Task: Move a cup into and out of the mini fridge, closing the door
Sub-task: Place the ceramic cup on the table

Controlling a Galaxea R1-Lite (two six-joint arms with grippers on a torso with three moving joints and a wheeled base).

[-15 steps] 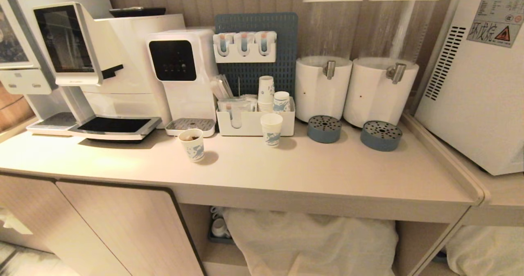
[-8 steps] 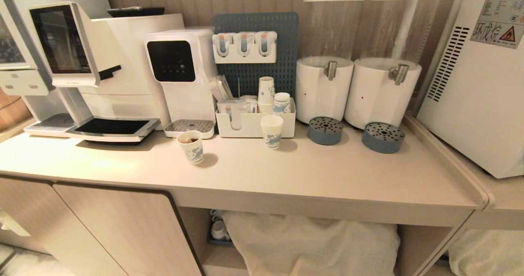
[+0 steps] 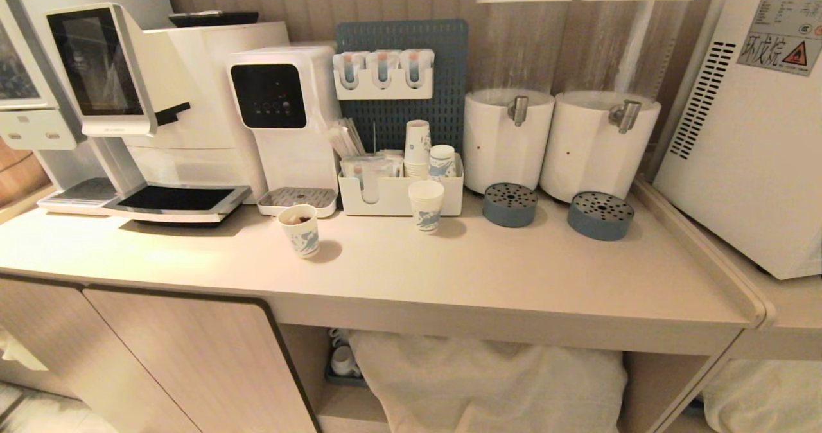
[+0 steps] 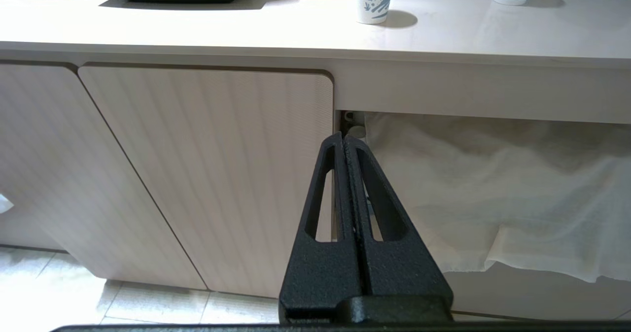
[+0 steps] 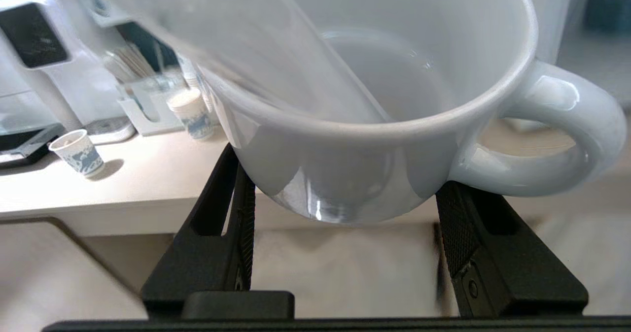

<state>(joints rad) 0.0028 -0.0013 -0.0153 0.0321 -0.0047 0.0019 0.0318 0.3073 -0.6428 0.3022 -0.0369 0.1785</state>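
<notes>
Cup (image 5: 374,125) handling is judged first: the white ceramic mug is seen clamped across its lower body between the two dark fingers of the right gripper (image 5: 345,209), with the loop handle jutting past one finger. It is taken to be rigid, glazed and therefore slippery, moderately heavy for its bulk, and liable to chip or break if dropped; a hold across the round body, as shown, is judged workable, though the glaze could let it turn in the pads, so the handle side is best kept clear of the fridge frame. A translucent object is seen slanting into the mug. Beyond the gripper, the pale counter (image 3: 488,272) is laid out smooth and level, with two printed paper cups (image 3: 300,229) standing apart on it and an organiser and drink dispensers (image 3: 507,137) farther back. The mini fridge (image 3: 751,137) is set at the far side of the counter on a neighbouring surface, only its vented side being visible; the door cannot be seen. The left gripper (image 4: 344,140) is held fully closed and empty, low before the cabinet front (image 4: 197,174).
</notes>
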